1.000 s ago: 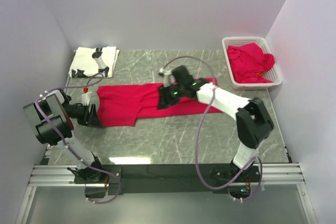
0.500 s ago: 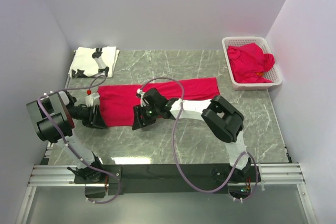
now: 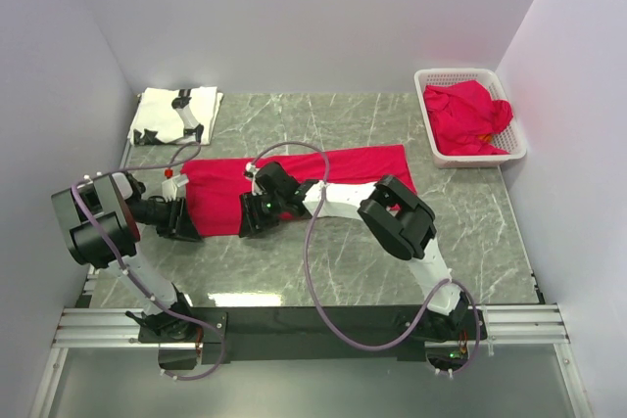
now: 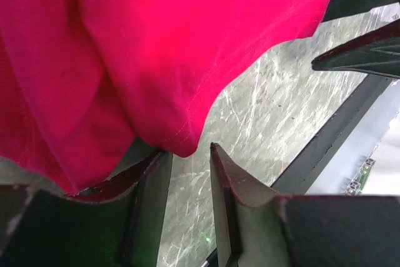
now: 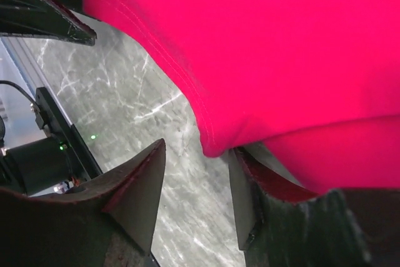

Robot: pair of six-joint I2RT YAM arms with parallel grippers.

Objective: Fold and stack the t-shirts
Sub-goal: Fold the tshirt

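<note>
**Top external.** White printed t-shirt (image 3: 162, 113): lies folded at the far left corner of the surface (image 3: 470, 212); judged done. Red t-shirt (image 3: 333, 165): spread mid-surface as a long band, fold unfinished. Heaped red t-shirts (image 3: 468, 116): kept in the basket (image 3: 423, 76), far right, not yet folded.

**Left wrist.** Left gripper (image 4: 189, 154): partly open at the band's hem corner; nothing is clamped.

**Right wrist.** Right gripper (image 5: 195, 149): set wider, hem fold at its mouth, unclamped.

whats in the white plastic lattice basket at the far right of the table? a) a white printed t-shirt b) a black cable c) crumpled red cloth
c: crumpled bright red cloth fills the white plastic lattice basket, while the white t-shirt with black print lies at the far left corner.
</note>
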